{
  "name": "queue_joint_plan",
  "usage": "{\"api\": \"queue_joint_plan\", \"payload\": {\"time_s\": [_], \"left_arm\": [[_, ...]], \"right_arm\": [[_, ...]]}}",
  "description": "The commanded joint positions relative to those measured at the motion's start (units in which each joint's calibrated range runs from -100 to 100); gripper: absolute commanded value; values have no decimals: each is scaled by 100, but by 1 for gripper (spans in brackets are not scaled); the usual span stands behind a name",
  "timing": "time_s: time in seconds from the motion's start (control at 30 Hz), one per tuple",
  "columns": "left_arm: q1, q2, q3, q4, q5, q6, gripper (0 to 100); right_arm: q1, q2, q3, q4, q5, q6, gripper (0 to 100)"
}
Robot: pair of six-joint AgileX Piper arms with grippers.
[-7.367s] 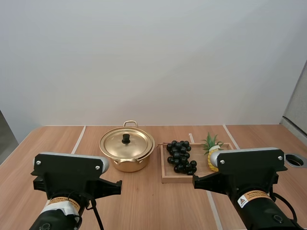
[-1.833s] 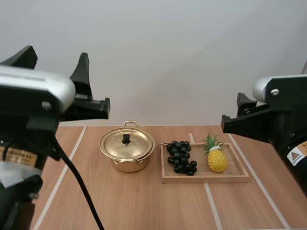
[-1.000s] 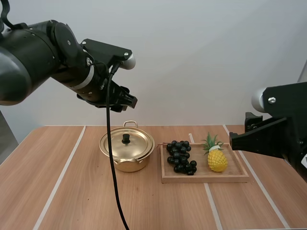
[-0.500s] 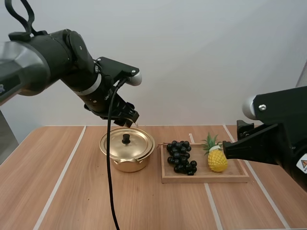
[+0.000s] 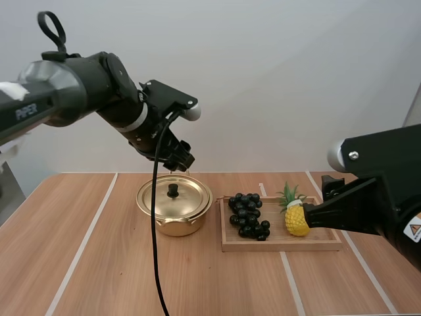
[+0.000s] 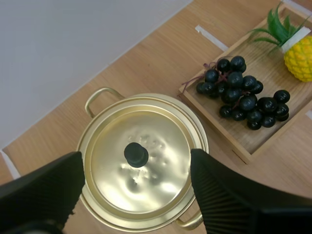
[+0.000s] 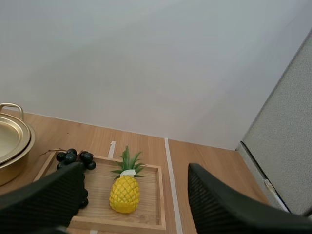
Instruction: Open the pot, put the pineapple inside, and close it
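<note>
A gold pot (image 5: 174,217) stands on the table, its lid (image 6: 156,170) on and a black knob (image 6: 136,154) in the middle. My left gripper (image 5: 176,158) hangs open just above and behind the pot; in the left wrist view its fingers (image 6: 44,187) stand wide apart, one on each side of the lid. A yellow pineapple (image 5: 297,219) with green leaves lies on its side at the right end of a wooden tray (image 5: 283,243). My right gripper (image 5: 314,212) is open, raised beside the pineapple (image 7: 124,194) and holding nothing.
A bunch of black grapes (image 5: 248,216) lies on the left half of the tray, between the pot and the pineapple. White lines run across the wooden table (image 5: 99,263). A grey partition (image 7: 287,146) stands at the table's right.
My left arm has come down and right, from high above the pot to just over its lid. My right arm has sunk and edged left toward the pineapple.
</note>
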Motion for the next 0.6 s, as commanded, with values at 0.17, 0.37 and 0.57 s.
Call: {"api": "queue_joint_plan", "payload": {"time_s": [0.17,0.37,0.57], "left_arm": [[-15,1292,-31,149,298,216,100],[-15,1656,-31,453,192,305,100],[-15,1668,-31,453,-788,455,100]], "right_arm": [[-83,-13,-52,25,178,-127,100],[-129,-13,-52,154,207,-197,100],[-195,-13,-52,299,214,-228,100]]}}
